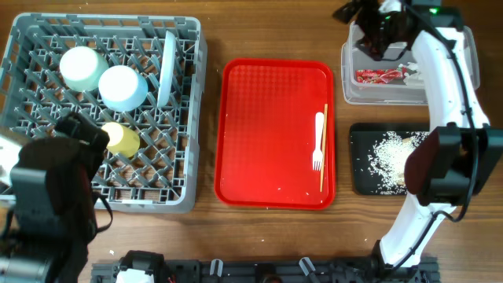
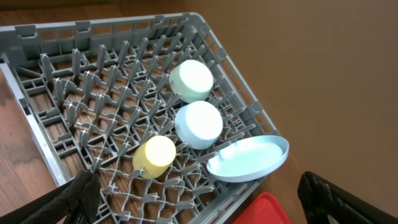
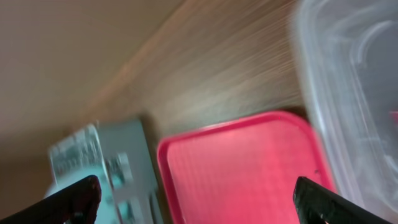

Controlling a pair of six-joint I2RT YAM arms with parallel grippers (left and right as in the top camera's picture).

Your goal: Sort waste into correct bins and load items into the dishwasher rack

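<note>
Overhead, right arm (image 1: 445, 79) arches over clear tub (image 1: 377, 93).

The rack (image 1: 149, 177) is matt grey plastic, the red tray (image 1: 267, 134) glossy.

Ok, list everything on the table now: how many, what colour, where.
dishwasher rack: one, grey, left
pale green bowl: one, green, in rack
pale blue bowl: one, blue, in rack
cup: one, yellow, in rack
plate: one, pale, on edge in rack
red tray: one, red, centre
fork: one, white, on red tray
chopsticks: count unclear, wooden, beside fork
tub: one, clear, far right
wrapper: one, red, in tub
black tray: one, black, near right
food scraps: scattered, whitish, on black tray
left end effector: one, black, open, above rack
right end effector: one, black, open, above tub
</note>
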